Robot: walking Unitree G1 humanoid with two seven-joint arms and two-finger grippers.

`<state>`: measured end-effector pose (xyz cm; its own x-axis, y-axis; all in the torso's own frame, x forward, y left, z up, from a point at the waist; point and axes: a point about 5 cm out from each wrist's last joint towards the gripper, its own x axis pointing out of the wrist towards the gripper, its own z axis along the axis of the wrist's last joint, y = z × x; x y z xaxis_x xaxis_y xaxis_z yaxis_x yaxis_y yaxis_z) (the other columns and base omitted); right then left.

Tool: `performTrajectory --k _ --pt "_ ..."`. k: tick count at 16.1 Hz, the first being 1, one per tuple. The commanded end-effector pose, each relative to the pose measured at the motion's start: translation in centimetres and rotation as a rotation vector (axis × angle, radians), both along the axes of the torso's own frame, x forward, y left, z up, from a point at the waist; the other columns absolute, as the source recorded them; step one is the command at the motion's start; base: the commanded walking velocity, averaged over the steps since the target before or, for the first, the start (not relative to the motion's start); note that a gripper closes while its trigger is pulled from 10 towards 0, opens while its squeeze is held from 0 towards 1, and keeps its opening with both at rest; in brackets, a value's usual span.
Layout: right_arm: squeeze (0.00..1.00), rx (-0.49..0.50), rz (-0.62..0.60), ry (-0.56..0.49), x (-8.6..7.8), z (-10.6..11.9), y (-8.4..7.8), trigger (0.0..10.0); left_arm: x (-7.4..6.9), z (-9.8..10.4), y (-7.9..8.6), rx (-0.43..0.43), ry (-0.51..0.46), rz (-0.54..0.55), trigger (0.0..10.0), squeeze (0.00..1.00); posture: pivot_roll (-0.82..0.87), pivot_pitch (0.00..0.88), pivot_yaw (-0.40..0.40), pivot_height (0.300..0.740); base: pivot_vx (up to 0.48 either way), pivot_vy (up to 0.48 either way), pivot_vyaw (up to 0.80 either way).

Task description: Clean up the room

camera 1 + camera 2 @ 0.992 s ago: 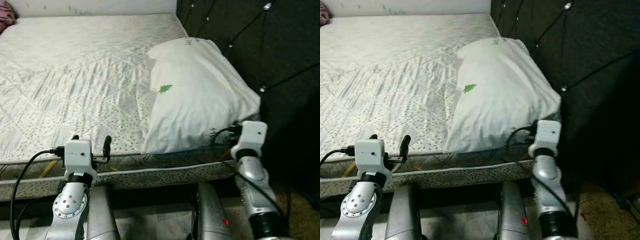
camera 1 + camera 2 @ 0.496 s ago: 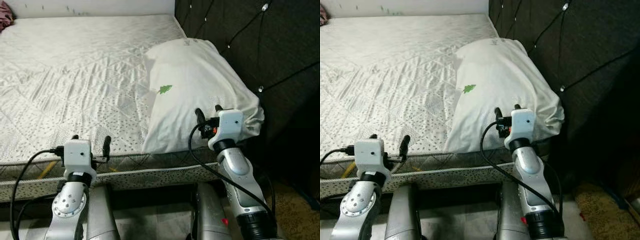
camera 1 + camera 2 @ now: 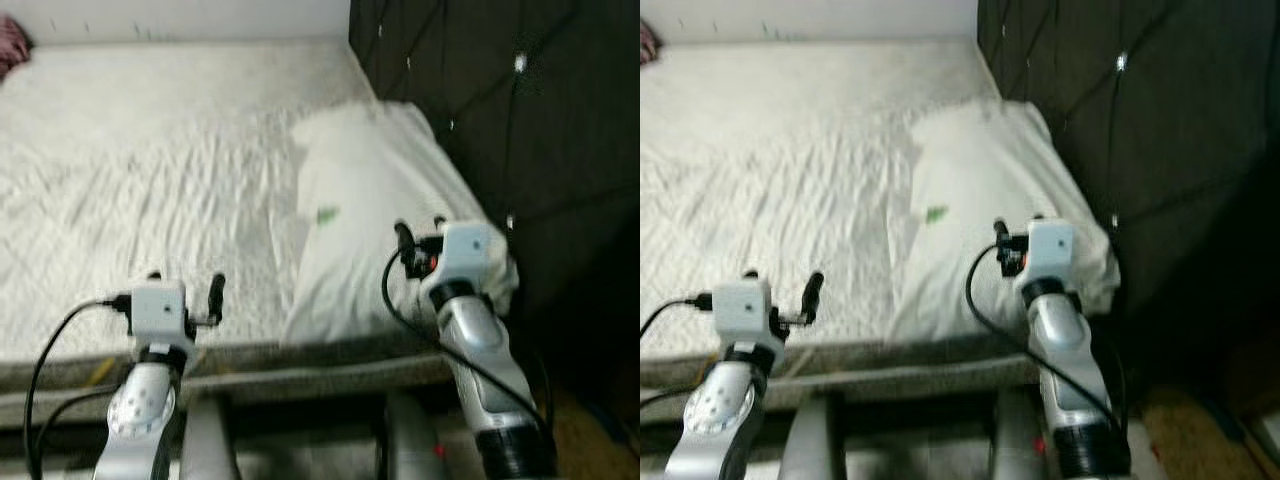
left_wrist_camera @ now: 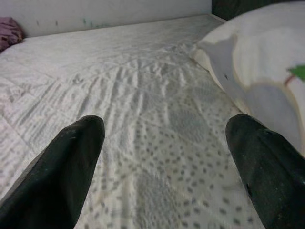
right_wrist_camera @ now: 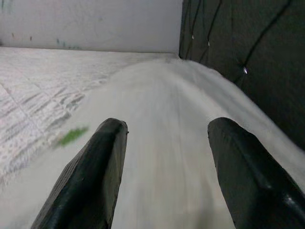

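A white pillow (image 3: 375, 200) with a small green mark lies on the right side of the bare quilted mattress (image 3: 150, 170), against the dark headboard. My right gripper (image 3: 419, 235) hovers open over the pillow's near end; in the right wrist view the pillow (image 5: 162, 143) shows between its black fingers (image 5: 90, 181). My left gripper (image 3: 185, 288) is open over the mattress's front edge, with nothing between its fingers (image 4: 62, 167). The mattress (image 4: 152, 119) stretches ahead of it.
A dark tufted headboard (image 3: 500, 90) rises on the right. A pink cloth (image 3: 12, 42) lies at the mattress's far left corner. A white wall (image 3: 180, 18) runs behind the bed. The bed's front edge (image 3: 300, 365) is just before my arms.
My right gripper has come up from the pillow's lower right corner to over its near end. The view has shifted slightly and gone blurry. The left arm has risen a little.
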<state>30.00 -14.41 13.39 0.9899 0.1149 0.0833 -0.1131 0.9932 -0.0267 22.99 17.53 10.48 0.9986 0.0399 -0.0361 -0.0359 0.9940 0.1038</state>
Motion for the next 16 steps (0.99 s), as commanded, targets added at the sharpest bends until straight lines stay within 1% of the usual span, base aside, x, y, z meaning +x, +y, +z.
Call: performTrajectory --k 1,2,3,5,10,12,14,16 --pt "0.0 0.008 -0.006 -0.013 0.1 0.5 -0.1 10.0 0.1 -0.1 0.7 0.037 0.01 0.077 10.0 0.0 -0.03 0.0 -0.014 0.643 0.0 0.0 0.0" --pt "0.0 0.01 -0.009 -0.009 0.1 0.5 -0.1 10.0 0.2 -0.2 0.9 0.052 0.022 0.117 10.0 0.0 -0.03 0.0 -0.014 0.653 0.0 0.0 0.0" --pt "0.0 0.011 -0.015 -0.005 0.1 0.4 -0.2 10.0 0.3 -0.3 0.7 0.021 0.025 0.087 10.0 0.0 -0.03 0.0 -0.013 0.667 0.0 0.0 0.0" --pt "0.0 0.012 -0.021 0.0 0.1 0.3 -0.2 10.0 0.4 -0.2 0.3 -0.003 0.015 0.05 10.0 0.0 -0.03 0.0 -0.014 0.692 0.0 0.0 0.0" --pt "0.0 0.016 -0.057 0.017 0.3 0.1 -0.8 10.0 0.5 -0.2 0.2 -0.036 0.024 0.061 10.0 0.0 -0.03 0.0 -0.014 0.74 0.0 0.0 0.0" --pt "0.0 0.017 -0.061 0.021 0.3 0.0 -0.9 10.0 0.5 -0.2 0.1 -0.038 0.026 0.052 10.0 0.0 -0.03 0.001 -0.014 0.74 0.0 0.0 0.0" --pt "0.0 0.014 -0.068 0.027 0.1 -0.2 -1.0 10.0 0.4 -0.2 -0.4 -0.061 0.024 0.016 10.0 0.0 -0.03 0.0 -0.014 0.74 0.0 0.0 0.0" --pt "0.0 0.013 -0.075 0.033 0.0 -0.4 -1.2 10.0 0.5 -0.2 -0.3 -0.079 0.025 0.02 10.0 0.0 -0.02 0.0 -0.014 0.74 0.0 0.0 0.0"
